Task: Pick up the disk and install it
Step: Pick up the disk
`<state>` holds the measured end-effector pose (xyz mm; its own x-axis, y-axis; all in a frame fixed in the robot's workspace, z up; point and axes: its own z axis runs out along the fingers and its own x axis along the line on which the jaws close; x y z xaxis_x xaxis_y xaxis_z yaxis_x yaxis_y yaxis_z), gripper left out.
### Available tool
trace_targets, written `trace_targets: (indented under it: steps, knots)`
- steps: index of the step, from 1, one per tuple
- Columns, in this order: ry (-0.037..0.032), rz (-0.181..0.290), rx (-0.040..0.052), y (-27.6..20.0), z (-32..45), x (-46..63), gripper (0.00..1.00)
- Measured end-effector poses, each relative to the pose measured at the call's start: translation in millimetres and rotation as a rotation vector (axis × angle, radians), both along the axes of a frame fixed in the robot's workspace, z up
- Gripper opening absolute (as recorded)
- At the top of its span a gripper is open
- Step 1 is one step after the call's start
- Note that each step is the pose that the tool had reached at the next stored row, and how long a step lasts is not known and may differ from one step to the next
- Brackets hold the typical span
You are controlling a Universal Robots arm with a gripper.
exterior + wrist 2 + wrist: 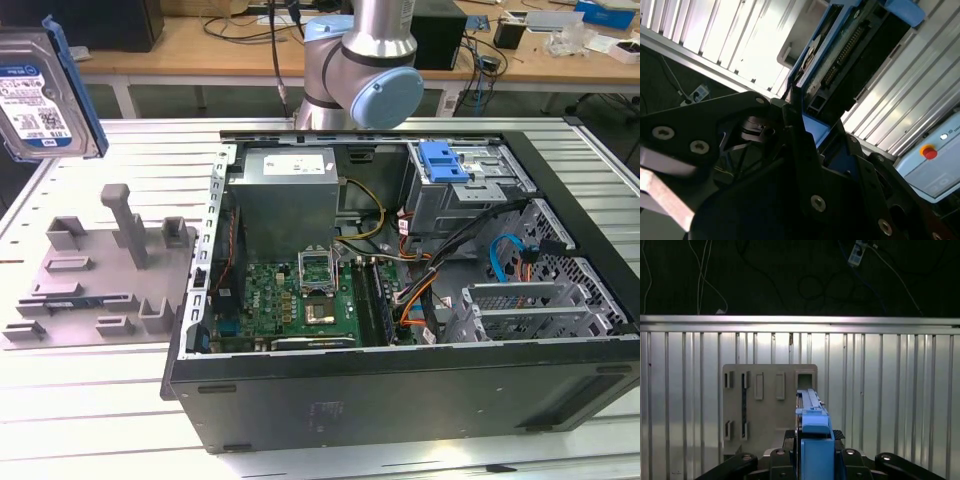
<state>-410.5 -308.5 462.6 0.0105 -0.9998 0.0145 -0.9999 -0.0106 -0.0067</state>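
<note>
1. High at the exterior view's left edge, the disk (42, 95) hangs in the air, slightly tilted, with its label facing the camera and its blue frame along one side.
2. Below it, and clear of it, the grey fixture (95, 270) lies on the slatted metal table (90, 410).
3. Further right, the open computer case (400, 390) lies on its side with the motherboard (300, 295) exposed. The robot arm (365, 60) stands behind it.
4. In the first wrist view, the gripper (815, 462) is clamped on the disk's blue frame, with a jaw pressed to either side.

Open PC case (400, 400), grey fixture (100, 282) alongside.
</note>
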Motion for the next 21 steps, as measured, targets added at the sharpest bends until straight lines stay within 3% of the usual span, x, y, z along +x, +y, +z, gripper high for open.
trace_targets:
  steps: [10, 17, 21]
  knots:
    - [0.0000, 0.000, 0.0003, -0.4, 0.4, 0.2, 0.37]
    - [-0.0002, 0.000, 0.0014, -8.5, 2.1, 15.6, 0.37]
    - [0.0000, 0.000, 0.0014, -12.4, 7.2, 25.3, 0.37]
